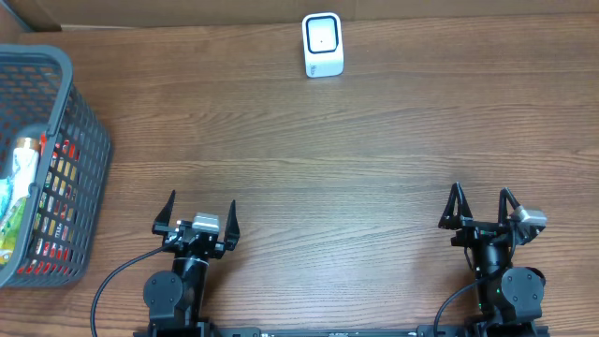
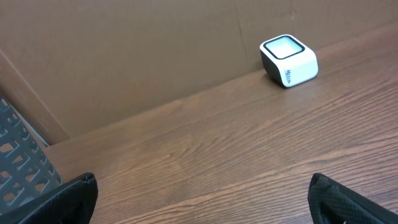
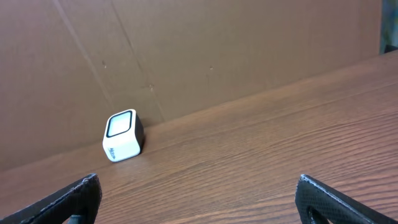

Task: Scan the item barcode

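Note:
A small white barcode scanner point(image 1: 323, 44) with a black-rimmed window stands at the far middle of the wooden table; it also shows in the left wrist view point(image 2: 288, 60) and the right wrist view point(image 3: 122, 135). Packaged items point(image 1: 37, 201) lie inside a grey plastic basket point(image 1: 58, 84) at the far left. My left gripper point(image 1: 197, 212) rests near the front edge, open and empty, right of the basket. My right gripper point(image 1: 481, 206) sits at the front right, open and empty too. Both point toward the scanner, well short of it.
A brown cardboard wall point(image 2: 124, 56) runs along the table's far edge behind the scanner. The basket's grey mesh corner point(image 2: 22, 168) appears at the left of the left wrist view. Bare wood point(image 1: 328, 168) lies between the grippers and the scanner.

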Robot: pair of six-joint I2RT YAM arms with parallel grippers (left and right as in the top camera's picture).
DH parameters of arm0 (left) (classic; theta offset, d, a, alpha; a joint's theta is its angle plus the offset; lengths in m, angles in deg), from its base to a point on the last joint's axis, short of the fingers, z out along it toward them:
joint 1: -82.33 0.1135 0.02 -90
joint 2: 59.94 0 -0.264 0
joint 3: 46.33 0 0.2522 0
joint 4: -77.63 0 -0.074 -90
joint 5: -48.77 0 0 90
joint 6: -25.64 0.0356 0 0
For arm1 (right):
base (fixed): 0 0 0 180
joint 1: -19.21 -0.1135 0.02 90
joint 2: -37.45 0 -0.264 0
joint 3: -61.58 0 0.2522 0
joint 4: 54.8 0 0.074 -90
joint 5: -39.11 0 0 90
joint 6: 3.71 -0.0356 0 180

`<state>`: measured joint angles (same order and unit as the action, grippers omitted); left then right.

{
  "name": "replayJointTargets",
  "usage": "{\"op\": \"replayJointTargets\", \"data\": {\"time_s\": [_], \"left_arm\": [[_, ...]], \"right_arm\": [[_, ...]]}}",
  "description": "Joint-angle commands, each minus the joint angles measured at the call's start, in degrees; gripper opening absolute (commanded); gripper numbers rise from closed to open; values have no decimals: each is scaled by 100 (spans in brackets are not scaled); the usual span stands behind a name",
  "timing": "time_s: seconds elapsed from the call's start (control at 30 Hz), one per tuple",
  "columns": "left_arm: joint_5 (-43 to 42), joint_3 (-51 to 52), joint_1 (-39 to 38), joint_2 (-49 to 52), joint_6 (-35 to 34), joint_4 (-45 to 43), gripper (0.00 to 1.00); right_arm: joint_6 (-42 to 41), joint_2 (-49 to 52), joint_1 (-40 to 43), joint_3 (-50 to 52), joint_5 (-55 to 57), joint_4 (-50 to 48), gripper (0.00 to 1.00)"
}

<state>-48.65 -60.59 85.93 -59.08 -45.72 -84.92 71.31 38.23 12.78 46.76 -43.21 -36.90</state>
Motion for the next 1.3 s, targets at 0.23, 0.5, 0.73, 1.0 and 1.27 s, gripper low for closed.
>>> {"op": "replayJointTargets", "data": {"time_s": [0.23, 0.5, 0.73, 1.0, 1.27], "left_arm": [[39, 22, -22, -59, 63, 15, 99], [39, 22, -22, -59, 63, 15, 100], [39, 22, -22, -59, 63, 15, 100], [39, 22, -22, -59, 63, 15, 100], [39, 22, -22, -59, 63, 15, 100]], "right_arm": [[24, -61, -31, 61, -26, -20, 100], [22, -61, -31, 61, -26, -20, 100], [26, -61, -31, 59, 79, -22, 100], [24, -61, -31, 59, 59, -22, 100], [24, -61, -31, 59, 59, -22, 100]]}}
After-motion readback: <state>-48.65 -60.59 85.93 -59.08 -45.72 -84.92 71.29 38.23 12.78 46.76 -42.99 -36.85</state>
